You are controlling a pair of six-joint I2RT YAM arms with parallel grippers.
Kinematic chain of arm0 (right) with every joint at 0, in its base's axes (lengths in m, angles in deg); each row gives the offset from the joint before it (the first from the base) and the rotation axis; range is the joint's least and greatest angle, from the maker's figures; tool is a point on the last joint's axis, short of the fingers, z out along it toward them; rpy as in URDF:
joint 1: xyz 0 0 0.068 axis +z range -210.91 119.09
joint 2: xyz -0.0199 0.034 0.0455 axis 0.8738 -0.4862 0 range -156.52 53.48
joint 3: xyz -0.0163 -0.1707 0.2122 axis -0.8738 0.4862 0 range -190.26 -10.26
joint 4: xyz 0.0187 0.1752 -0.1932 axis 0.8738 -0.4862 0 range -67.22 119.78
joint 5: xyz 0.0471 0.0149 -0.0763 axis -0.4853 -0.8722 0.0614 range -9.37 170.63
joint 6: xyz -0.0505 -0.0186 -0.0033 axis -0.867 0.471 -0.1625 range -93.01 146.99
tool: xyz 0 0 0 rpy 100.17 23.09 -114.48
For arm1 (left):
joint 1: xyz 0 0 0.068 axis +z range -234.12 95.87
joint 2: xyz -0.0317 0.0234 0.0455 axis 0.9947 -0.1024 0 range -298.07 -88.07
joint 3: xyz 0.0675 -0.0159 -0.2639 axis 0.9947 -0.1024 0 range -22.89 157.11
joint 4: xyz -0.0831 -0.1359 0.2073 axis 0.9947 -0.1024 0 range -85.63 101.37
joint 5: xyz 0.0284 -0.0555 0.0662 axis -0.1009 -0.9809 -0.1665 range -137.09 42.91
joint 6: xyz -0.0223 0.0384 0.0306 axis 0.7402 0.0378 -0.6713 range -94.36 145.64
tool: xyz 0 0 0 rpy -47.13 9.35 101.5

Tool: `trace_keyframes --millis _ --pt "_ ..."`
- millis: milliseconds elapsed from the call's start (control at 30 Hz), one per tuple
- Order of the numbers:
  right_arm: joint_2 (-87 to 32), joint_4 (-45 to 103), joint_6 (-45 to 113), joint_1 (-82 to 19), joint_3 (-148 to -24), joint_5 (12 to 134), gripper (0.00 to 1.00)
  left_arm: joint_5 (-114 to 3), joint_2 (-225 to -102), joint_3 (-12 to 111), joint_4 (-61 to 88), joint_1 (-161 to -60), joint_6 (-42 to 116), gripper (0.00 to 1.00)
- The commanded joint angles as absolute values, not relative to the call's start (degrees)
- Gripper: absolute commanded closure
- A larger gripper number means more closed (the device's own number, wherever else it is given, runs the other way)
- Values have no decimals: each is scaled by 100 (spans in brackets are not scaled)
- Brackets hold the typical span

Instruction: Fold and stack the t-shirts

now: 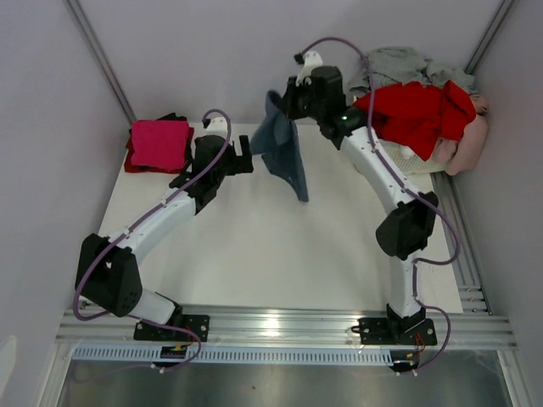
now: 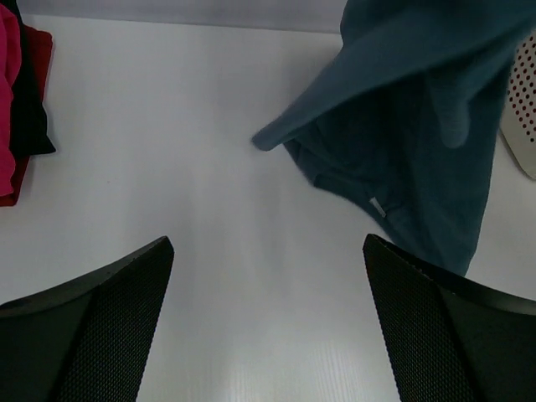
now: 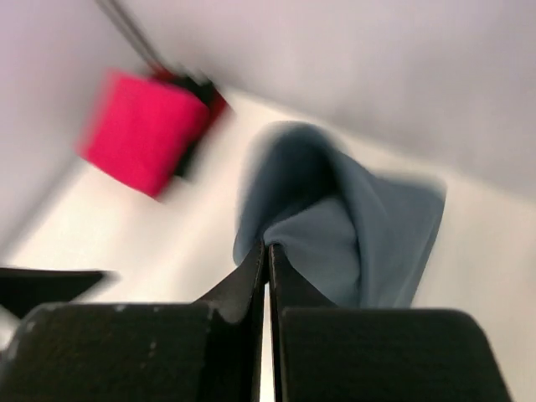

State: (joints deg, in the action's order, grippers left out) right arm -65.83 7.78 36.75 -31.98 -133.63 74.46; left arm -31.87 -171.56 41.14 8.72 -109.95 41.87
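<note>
**Fold-and-stack task part way through: one tee in the air, a small stack made, a heap waiting**

The right end effector (image 3: 268, 251) is pinched tight on a fold of the slate blue-grey t-shirt (image 1: 287, 161). The shirt hangs unfolded above the far middle of the table (image 1: 254, 254). The left end effector (image 2: 268, 243) stands wide and empty, just beside the hanging cloth on its left.

At the far left corner lies a folded stack: the magenta t-shirt (image 1: 159, 142) on top, then the black t-shirt (image 2: 32, 100) and a dark red garment (image 2: 38, 46) beneath (the left wrist view shows the layers). At the far right, the laundry basket (image 2: 523, 126) bears an unfolded heap: the red t-shirt (image 1: 420, 114), the grey t-shirt (image 1: 399, 61) and the pale pink t-shirt (image 1: 471, 144).

By this count about half the work appears to remain: the blue-grey tee to be spread and folded, then the heap.

A small pale tag (image 2: 378, 207) at the neckline is too small to read, and no brand or print shows elsewhere.
</note>
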Motion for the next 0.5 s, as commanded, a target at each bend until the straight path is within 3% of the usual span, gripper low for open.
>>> trace_keyframes --millis 0,67,200,467 --pt "-5569 946 3912 -3252 -14140 6325 100 -3338 -17210 4321 970 -11040 4181 1" --pt "-5236 1105 3869 -3235 -14026 6480 100 -3426 -17227 4242 1031 -11040 4295 0" --pt "-5163 1090 3736 -3462 -13358 8254 100 -3680 -17262 4136 1093 -11040 4454 1" --pt "-4830 1255 2946 -3437 -12812 9924 100 -3751 -17289 4154 1076 -11040 4489 1"
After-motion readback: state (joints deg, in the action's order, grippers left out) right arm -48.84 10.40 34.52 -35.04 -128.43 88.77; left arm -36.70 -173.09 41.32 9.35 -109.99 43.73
